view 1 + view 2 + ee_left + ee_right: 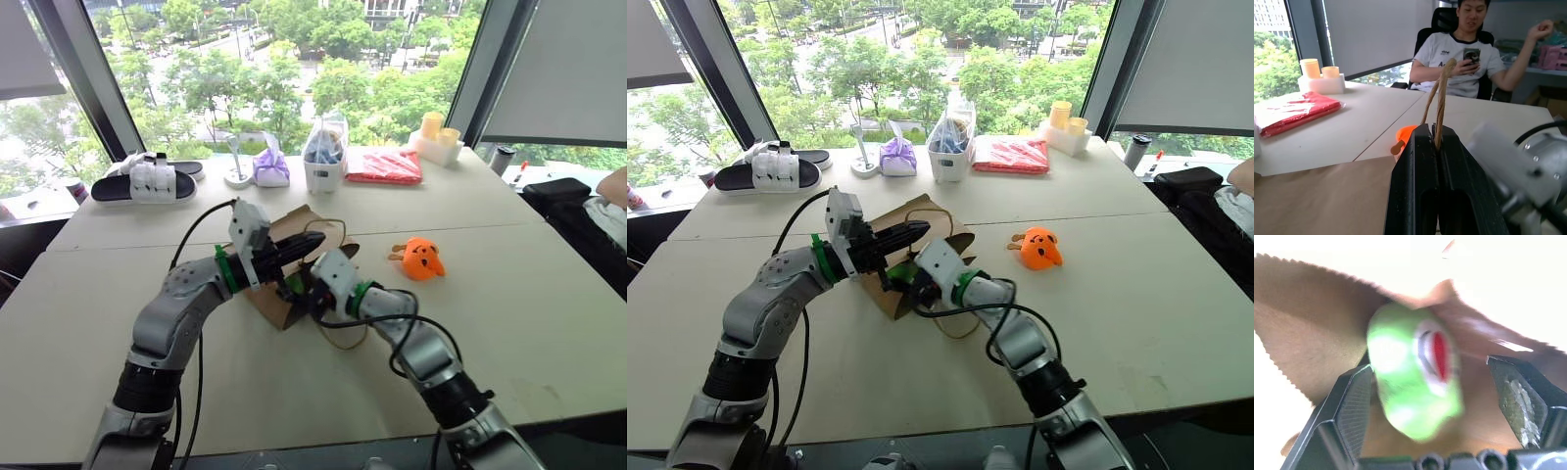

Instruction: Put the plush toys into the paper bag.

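The brown paper bag (269, 299) lies on its side at the table's middle, mouth towards me. My left gripper (318, 238) is shut on its pale cord handle (1442, 83) and holds the upper lip of the bag raised. My right gripper (1428, 364) is at the bag's mouth, fingers spread wide. The lime green plush toy (1410, 382) with a red mouth sits loosely between them, just inside the paper. The orange pumpkin plush toy (423, 258) lies on the table to the right of the bag, apart from both grippers.
Along the far edge by the window stand black-and-white slippers (147, 183), a purple pouch (271, 166), a white cup with a clear plastic bag (324, 157), a red packet (384, 164) and yellow cups (437, 137). A person (1459, 49) sits at the table's right.
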Tool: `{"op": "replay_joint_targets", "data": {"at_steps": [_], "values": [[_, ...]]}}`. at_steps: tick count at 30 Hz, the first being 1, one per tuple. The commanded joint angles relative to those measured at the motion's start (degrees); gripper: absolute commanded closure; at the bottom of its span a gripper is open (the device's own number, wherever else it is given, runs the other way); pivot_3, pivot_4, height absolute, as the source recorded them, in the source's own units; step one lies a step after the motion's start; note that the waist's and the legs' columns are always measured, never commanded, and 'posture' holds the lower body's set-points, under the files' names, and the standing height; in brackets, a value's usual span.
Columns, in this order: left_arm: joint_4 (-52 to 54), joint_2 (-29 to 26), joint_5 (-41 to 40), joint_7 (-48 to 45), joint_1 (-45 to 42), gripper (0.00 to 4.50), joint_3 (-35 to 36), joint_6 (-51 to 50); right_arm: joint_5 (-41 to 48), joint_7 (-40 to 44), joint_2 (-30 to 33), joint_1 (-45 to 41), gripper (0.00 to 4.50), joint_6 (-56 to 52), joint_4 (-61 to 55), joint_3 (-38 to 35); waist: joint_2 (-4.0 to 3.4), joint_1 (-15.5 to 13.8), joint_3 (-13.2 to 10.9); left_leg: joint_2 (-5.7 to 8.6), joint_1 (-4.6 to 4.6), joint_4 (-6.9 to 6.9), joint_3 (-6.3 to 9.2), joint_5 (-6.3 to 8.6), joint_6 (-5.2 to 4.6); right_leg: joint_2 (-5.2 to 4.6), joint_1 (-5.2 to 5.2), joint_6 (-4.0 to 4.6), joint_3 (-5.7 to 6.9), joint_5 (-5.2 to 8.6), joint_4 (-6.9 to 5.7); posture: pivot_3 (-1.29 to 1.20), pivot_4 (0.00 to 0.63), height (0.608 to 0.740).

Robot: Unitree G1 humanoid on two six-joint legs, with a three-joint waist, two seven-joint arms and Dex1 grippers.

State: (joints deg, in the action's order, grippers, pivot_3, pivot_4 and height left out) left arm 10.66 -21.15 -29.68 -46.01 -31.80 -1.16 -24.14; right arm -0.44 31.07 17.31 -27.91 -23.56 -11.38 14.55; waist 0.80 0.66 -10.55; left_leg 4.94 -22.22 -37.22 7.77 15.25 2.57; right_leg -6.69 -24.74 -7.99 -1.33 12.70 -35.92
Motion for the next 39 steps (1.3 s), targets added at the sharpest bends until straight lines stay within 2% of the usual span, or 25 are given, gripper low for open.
{"op": "replay_joint_targets", "data": {"at_steps": [1, 4, 7, 10, 14, 17, 18, 20, 23, 25, 27, 28, 30, 34, 37, 39], "values": [[0.85, -0.08, 0.16, -0.01, -0.32, 4.50, 0.79, 1.90, 6.19, 2.46, 7.39, 4.32, 0.35, -10.47, -16.89, -13.07, 0.00, -0.21, 0.00, 0.01, -0.03, -0.02, 0.03, 0.09, -0.15, 0.00, 0.03, 0.00, 0.01, 0.00, 0.04, 0.00, 0.150, 0.740], [0.60, 0.00, 0.22, -0.10, -0.37, 4.50, 0.72, 2.22, 8.24, 2.07, 11.62, 5.94, 0.35, -15.07, -19.49, -19.11, 0.00, 0.02, 0.00, 0.01, -0.04, -0.04, 0.01, 0.19, -0.33, 0.00, 0.11, 0.00, 0.01, 0.00, 0.23, 0.00, 0.150, 0.740], [0.59, 0.18, 0.03, -0.11, -0.50, 4.50, 0.69, 2.18, 8.06, 0.39, 13.79, 6.55, 0.35, -15.86, -15.72, -22.74, -0.01, 0.27, 0.00, -0.03, 0.09, 0.00, -0.19, 0.19, -0.33, 0.02, 0.18, 0.00, 0.00, 0.00, 0.22, 0.00, 0.150, 0.740], [0.01, 0.49, 0.15, -0.36, -0.94, 4.50, 0.38, 2.42, 3.82, -5.31, 12.92, 3.34, 0.35, -10.41, -1.16, -22.04, 0.00, 0.23, 0.00, -0.06, 0.14, -0.01, -0.29, 0.19, -0.33, 0.03, 0.23, 0.01, -0.01, 0.00, 0.21, 0.00, 0.150, 0.740], [-0.83, 0.76, 0.84, -0.74, -1.35, 4.50, -0.27, 2.96, -1.37, -10.10, 9.91, -4.19, 0.35, -0.14, 20.19, -16.58, -0.01, 0.25, 0.00, -0.02, 0.14, -0.03, -0.35, 0.18, -0.33, 0.00, 0.24, 0.03, -0.04, -0.02, 0.22, 0.00, 0.150, 0.740], [-1.18, 0.90, 0.91, -0.66, -1.80, 4.50, -0.20, 2.94, -3.30, -15.91, 5.99, -12.56, 0.35, 1.93, 37.16, -15.87, -0.03, 0.56, -0.01, -0.05, 0.14, 0.02, -0.42, 0.14, -0.26, 0.00, 0.17, 0.03, -0.06, -0.02, 0.22, 0.00, 0.150, 0.740], [-1.26, 0.96, 0.96, -0.64, -1.92, 4.50, -0.12, 2.91, -3.60, -17.37, 5.23, -14.56, 0.35, 2.36, 41.56, -15.91, -0.03, 0.58, -0.01, -0.06, 0.11, 0.04, -0.41, -0.04, 0.05, 0.00, 0.14, 0.03, -0.07, -0.03, 0.22, 0.00, 0.150, 0.740], [-0.45, 0.89, 1.00, -0.08, -1.55, 4.50, 0.00, 2.54, -6.11, -20.00, 4.89, -17.39, 0.35, 5.16, 48.60, -14.09, -0.03, 0.42, -0.01, -0.07, 0.09, 0.05, -0.42, -0.05, 0.07, 0.01, 0.12, 0.04, -0.06, -0.03, 0.24, 0.00, 0.150, 0.740], [0.83, 0.39, 0.63, 0.50, -0.47, 4.50, 0.34, 1.83, -6.42, -21.90, 4.24, -19.32, 1.24, 7.74, 52.27, -14.05, -0.02, 0.30, -0.01, -0.05, 0.05, 0.04, -0.38, -0.03, 0.05, 0.00, 0.14, 0.03, -0.06, -0.03, 0.32, 0.00, 0.150, 0.740], [1.04, -0.29, 0.75, 0.17, -0.13, 4.50, 0.36, 1.83, -6.28, -21.92, 4.08, -20.08, 2.20, 8.52, 53.22, -14.11, -0.02, 0.47, -0.01, -0.05, 0.03, 0.05, -0.39, -0.02, 0.03, 0.00, 0.14, 0.03, -0.06, -0.03, 0.38, 0.00, 0.150, 0.740], [0.37, -0.60, 0.70, 0.14, -0.50, 4.50, 0.77, 2.05, -5.74, -21.95, 4.43, -20.26, 3.22, 8.94, 52.54, -14.81, -0.02, 0.54, -0.01, -0.05, 0.03, 0.06, -0.39, -0.02, 0.03, 0.00, 0.14, 0.03, -0.06, -0.03, 0.40, 0.00, 0.150, 0.740], [0.16, -0.73, 0.67, 0.22, -0.64, 4.50, 0.96, 2.15, -5.60, -21.62, 4.85, -19.80, 3.58, 8.44, 51.00, -14.99, -0.02, 0.54, -0.01, -0.05, 0.03, 0.05, -0.39, -0.02, 0.03, 0.00, 0.14, 0.03, -0.05, -0.03, 0.39, 0.00, 0.150, 0.740], [-0.24, -1.20, 0.39, 0.04, -0.56, 4.50, 1.49, 2.09, -6.11, -19.02, 6.44, -17.44, 4.44, 6.43, 43.68, -13.86, -0.03, 0.53, -0.01, -0.06, 0.03, 0.04, -0.39, -0.03, 0.04, 0.01, 0.14, 0.03, -0.06, -0.03, 0.38, 0.00, 0.150, 0.740], [-0.66, -1.55, -1.36, 0.00, -0.77, 4.50, 2.95, 1.11, 0.03, -7.79, 10.79, -7.33, 4.48, -8.81, 10.97, -13.71, -0.05, 0.26, -0.01, -0.06, -0.13, 0.04, -0.27, -0.01, 0.01, 0.01, 0.01, 0.02, -0.01, -0.03, 0.32, 0.00, 0.150, 0.740], [-1.19, -2.03, -1.73, -0.47, -1.54, 4.50, 3.53, 0.61, 2.17, -4.79, 13.64, -0.27, 4.48, -19.28, -8.22, -13.19, -0.06, 0.15, -0.01, -0.06, -0.19, 0.05, -0.17, 0.02, -0.03, 0.00, -0.07, 0.01, -0.01, -0.03, 0.33, 0.00, 0.150, 0.740], [-1.92, -2.38, -2.17, -0.60, -2.51, 4.50, 4.05, 0.22, 4.10, -4.86, 12.73, 2.62, 4.48, -25.14, -16.76, -12.63, -0.04, 0.21, 0.00, -0.06, -0.18, 0.04, -0.12, 0.02, -0.04, 0.00, -0.05, 0.01, -0.01, -0.03, 0.35, 0.00, 0.150, 0.740]]}}
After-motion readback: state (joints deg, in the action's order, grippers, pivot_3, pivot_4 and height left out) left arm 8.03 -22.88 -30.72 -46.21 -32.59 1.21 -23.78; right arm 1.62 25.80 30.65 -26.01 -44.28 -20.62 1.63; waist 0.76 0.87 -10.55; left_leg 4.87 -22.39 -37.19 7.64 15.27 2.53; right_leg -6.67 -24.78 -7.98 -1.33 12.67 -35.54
